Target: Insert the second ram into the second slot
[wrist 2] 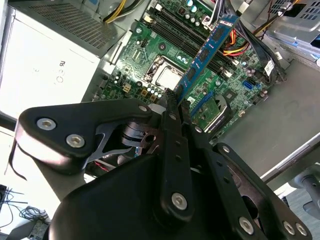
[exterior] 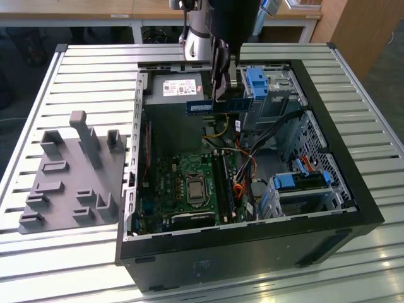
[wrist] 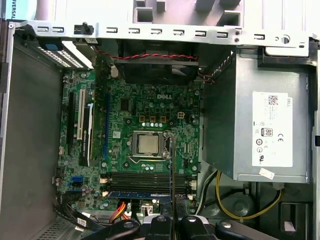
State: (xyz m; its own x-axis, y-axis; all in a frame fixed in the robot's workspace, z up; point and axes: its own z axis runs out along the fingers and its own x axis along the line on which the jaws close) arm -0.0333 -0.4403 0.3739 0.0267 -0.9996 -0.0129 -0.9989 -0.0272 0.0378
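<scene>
Gripper (exterior: 221, 95) hangs over the open computer case (exterior: 353, 189), fingers (wrist 2: 172, 130) clenched on the second ram (exterior: 203, 107). The stick is held above the motherboard (exterior: 183, 183), not in the memory slots (wrist: 145, 181). One blue module (wrist: 137, 193) sits seated in a slot. The case rests on the slatted table (exterior: 82, 69).

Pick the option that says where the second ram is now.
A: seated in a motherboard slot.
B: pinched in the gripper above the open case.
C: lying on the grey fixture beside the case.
B: the fingers grip the second ram, clear of the motherboard.
</scene>
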